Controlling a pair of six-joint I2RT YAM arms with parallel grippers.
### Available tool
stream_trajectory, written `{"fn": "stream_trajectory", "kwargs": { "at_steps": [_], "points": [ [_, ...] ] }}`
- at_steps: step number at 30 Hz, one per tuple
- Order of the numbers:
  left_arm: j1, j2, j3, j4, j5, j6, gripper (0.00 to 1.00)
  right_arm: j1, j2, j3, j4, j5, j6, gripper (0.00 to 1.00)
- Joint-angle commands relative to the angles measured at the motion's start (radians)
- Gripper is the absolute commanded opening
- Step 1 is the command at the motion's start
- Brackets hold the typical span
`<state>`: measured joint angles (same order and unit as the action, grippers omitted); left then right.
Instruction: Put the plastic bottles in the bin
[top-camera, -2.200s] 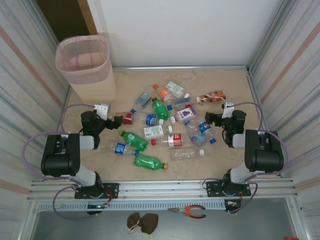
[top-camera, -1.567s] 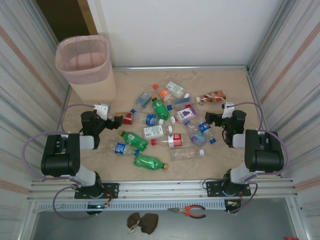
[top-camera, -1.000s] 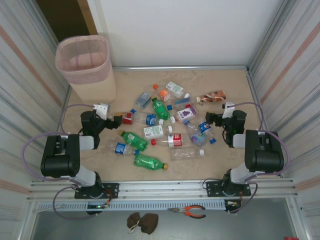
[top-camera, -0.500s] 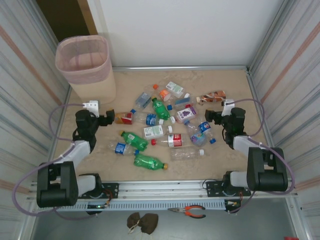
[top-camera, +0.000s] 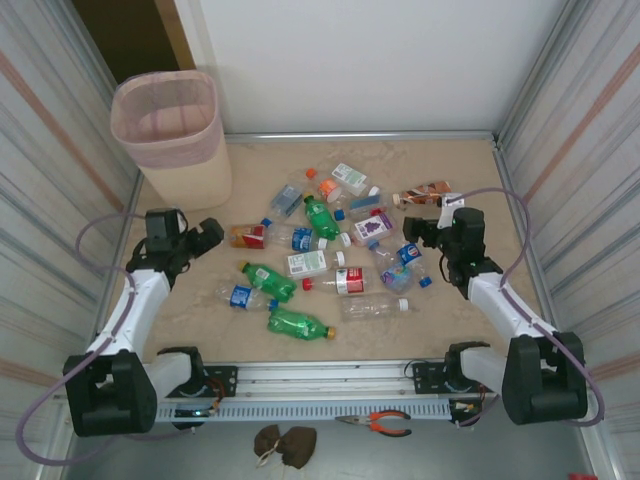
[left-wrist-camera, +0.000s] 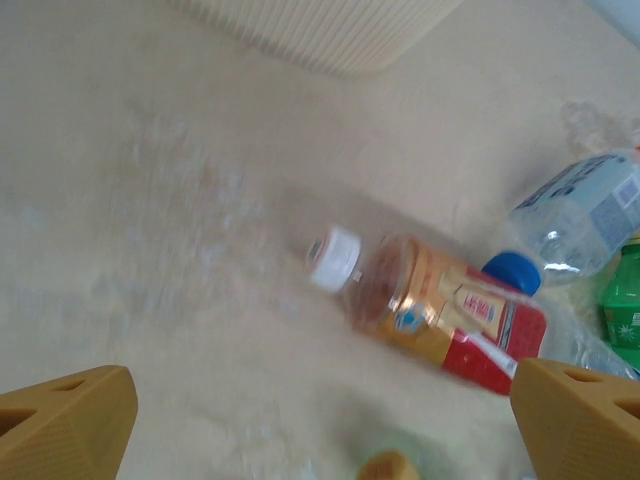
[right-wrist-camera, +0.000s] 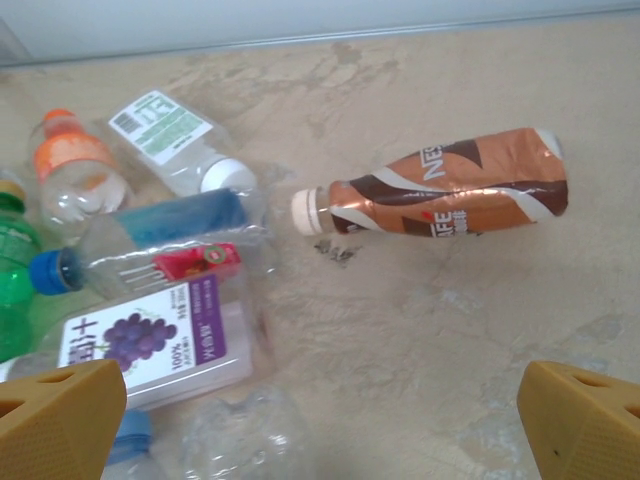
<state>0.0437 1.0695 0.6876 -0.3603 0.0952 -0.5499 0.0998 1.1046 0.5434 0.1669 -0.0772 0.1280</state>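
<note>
Bin (left-wrist-camera: 330, 30) cropped at frame top, amber bottle (left-wrist-camera: 430, 310) blurred (label unreadable)

On the beige table (top-camera: 470, 300) plastic bottles (top-camera: 322, 218) lie scattered mid-surface, the bin (top-camera: 170, 130) at its far-left corner.

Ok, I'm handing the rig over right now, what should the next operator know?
Left gripper: open, empty, low over the table, facing the amber bottle with the red label.
Right gripper: open, empty, near the brown coffee bottle.
Plastic bottles: lying scattered mid-table, none gripped.
Bin: upright at the far left corner; no bottle seen inside.
Done: nothing binned. Left: every bottle.
</note>
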Motion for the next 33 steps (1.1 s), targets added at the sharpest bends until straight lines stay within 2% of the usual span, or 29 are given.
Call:
{"fn": "stream_trajectory", "kwargs": {
  "at_steps": [1,7,12,16,25,33],
  "points": [
    [-0.005,-0.034,0.036,-0.215,0.019,-0.251,0.97,0.015,-0.050,0.060,-0.161,0.007,0.062,0.99],
    [-0.004,-0.048,0.026,-0.329,0.142,-0.376,0.95,0.016,-0.110,0.081,-0.280,-0.012,0.093,0.99],
    [-0.004,-0.041,0.044,-0.484,0.142,-0.496,0.95,0.017,-0.177,0.069,-0.298,-0.006,0.098,0.99],
    [-0.005,-0.011,0.052,-0.536,0.183,-0.540,0.95,0.017,-0.198,0.061,-0.306,-0.003,0.099,0.99],
    [-0.004,0.092,-0.019,-0.432,0.347,-0.635,0.94,0.016,-0.242,0.063,-0.333,0.016,0.096,0.99],
    [-0.006,0.140,-0.069,-0.332,0.378,-0.680,0.90,0.017,-0.252,0.070,-0.346,0.018,0.090,0.99]
  ]
}}
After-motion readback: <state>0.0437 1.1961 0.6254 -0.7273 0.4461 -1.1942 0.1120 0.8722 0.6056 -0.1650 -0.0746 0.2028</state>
